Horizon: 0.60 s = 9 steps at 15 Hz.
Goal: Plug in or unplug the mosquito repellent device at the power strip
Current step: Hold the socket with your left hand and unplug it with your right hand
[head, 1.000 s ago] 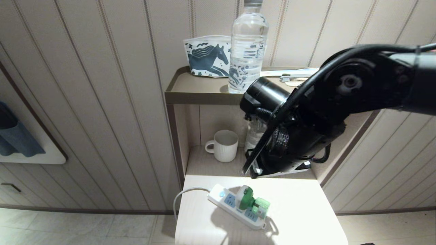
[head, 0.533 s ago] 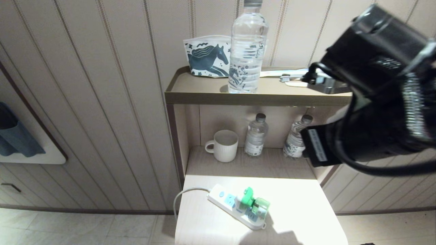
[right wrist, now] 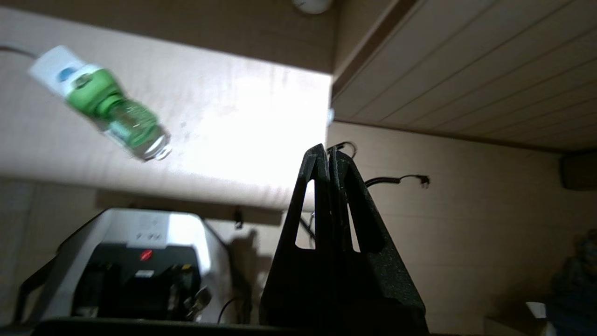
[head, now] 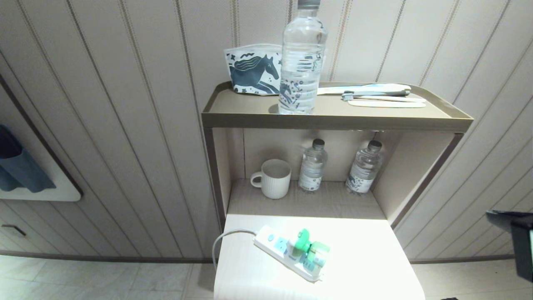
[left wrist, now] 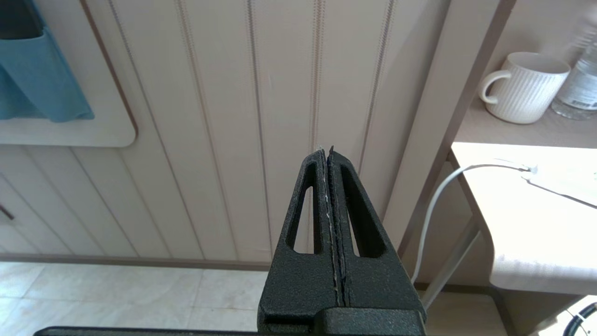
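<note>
The mosquito repellent device [head: 307, 246] lies on its side on the power strip [head: 287, 257], its white-and-green head over the middle socket panel and its green bottle pointing toward the strip's far end from the cord. It looks seated in the socket, though the prongs are hidden, so I cannot tell for sure. The strip lies aslant on the white table [head: 362, 266], its grey-white cord [head: 222, 239] looping off the table's left edge.

Judging by how things lie, the plugging-in step looks done. If so, nothing more is called for than to keep the arms off the strip; if unplugging is wanted, a gripper would have to come down over the head of the device and pull it off the socket, with the strip apt to lift along.

The right gripper [right wrist: 329, 156] is well apart from the device, off beyond the table's right edge, fingers pressed together and holding nothing. The left gripper [left wrist: 326, 154] is parked beside the table's left side, near the hanging cord, fingers likewise closed flat and empty.

Behind the table a shelf unit [head: 333, 121] holds a mug [head: 272, 178] and water bottles [head: 313, 166].
</note>
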Tool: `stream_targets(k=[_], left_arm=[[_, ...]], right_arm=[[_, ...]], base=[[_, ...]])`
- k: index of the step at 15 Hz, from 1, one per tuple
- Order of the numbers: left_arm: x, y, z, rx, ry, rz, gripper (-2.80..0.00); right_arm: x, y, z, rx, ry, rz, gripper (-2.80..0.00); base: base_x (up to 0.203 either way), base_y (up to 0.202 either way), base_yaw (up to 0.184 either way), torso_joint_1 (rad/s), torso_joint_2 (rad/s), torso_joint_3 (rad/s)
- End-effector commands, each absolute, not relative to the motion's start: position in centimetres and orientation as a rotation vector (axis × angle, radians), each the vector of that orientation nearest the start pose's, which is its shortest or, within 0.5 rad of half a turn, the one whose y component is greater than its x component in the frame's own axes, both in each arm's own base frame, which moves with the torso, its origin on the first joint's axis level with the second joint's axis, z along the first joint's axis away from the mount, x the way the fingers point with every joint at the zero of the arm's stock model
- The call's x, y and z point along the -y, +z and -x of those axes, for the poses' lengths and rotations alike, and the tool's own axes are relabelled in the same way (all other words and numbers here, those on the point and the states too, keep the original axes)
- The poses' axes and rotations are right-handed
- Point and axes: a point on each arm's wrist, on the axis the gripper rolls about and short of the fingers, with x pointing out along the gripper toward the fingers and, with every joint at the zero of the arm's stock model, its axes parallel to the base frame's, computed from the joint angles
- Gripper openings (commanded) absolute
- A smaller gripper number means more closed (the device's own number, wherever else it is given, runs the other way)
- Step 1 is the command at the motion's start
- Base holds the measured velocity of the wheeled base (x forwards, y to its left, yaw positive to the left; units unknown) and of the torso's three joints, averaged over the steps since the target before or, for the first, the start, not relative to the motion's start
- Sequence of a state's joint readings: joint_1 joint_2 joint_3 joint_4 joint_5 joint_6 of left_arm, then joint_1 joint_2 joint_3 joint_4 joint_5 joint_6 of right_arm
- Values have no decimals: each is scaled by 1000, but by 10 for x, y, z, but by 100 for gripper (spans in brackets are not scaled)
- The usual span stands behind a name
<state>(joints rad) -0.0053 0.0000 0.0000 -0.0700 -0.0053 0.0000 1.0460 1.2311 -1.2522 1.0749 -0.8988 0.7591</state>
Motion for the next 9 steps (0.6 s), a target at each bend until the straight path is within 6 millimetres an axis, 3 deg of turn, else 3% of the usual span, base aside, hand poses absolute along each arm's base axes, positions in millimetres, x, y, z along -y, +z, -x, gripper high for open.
stream_targets(k=[1, 2, 5, 9], left_arm=[[0, 83, 23, 71, -11, 0, -280], [0, 83, 23, 71, -9, 1, -280], [0, 83, 23, 71, -11, 1, -280], [0, 83, 23, 71, -12, 3, -280]], right_arm=[[-56, 262, -65, -492, -280, 126, -280], [-37, 245, -59, -488, -388, 137, -280], [15, 198, -13, -437, -574, 95, -280], [48, 167, 45, -326, -562, -59, -280]], base=[[0, 0, 0, 0, 0, 0], [0, 0, 0, 0, 0, 0], [0, 0, 0, 0, 0, 0], [0, 0, 0, 0, 0, 0]])
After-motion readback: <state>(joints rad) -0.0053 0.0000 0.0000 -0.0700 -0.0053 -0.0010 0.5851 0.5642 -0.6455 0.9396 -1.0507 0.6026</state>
